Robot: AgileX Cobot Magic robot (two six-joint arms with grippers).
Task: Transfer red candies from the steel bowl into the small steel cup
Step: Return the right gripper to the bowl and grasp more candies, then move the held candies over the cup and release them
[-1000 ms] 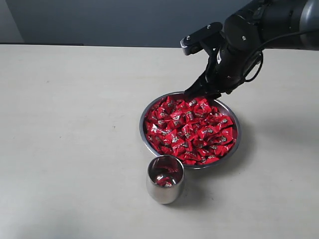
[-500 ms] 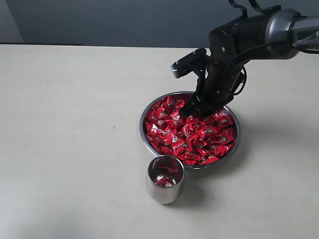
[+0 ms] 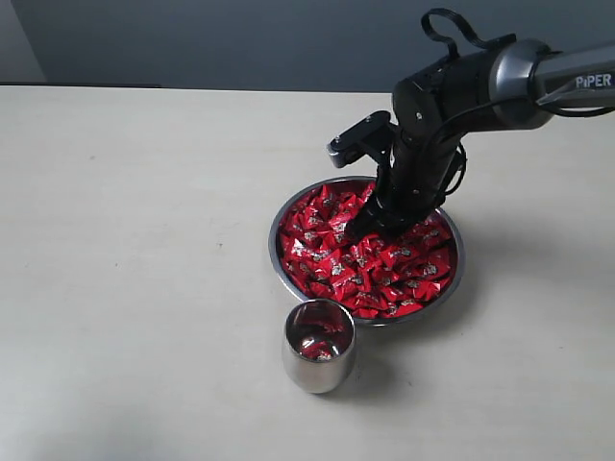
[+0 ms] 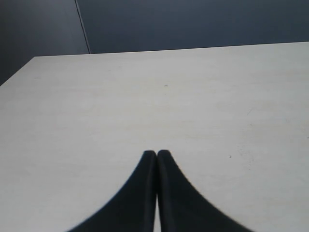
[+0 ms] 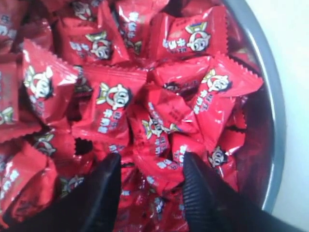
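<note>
The steel bowl (image 3: 452, 280) sits right of the table's middle, heaped with red candies (image 3: 370, 259). In front of it stands the small steel cup (image 3: 318, 346), with a few red candies inside. My right gripper (image 3: 370, 226) is down in the far side of the heap. In the right wrist view it (image 5: 150, 164) is open, its fingertips (image 5: 195, 169) pressed among the red candies (image 5: 113, 99), with candies lying between them, near the steel bowl's rim (image 5: 270, 111). My left gripper (image 4: 156, 153) is shut over bare table and does not appear in the exterior view.
The pale table (image 3: 135, 240) spreads wide to the left of the bowl and cup. A dark wall (image 3: 240, 38) runs along its far edge. The right arm (image 3: 500, 77) reaches in from the upper right.
My right gripper has come down and slightly left from above the bowl's far rim into the candy heap. The cup and bowl have stayed put.
</note>
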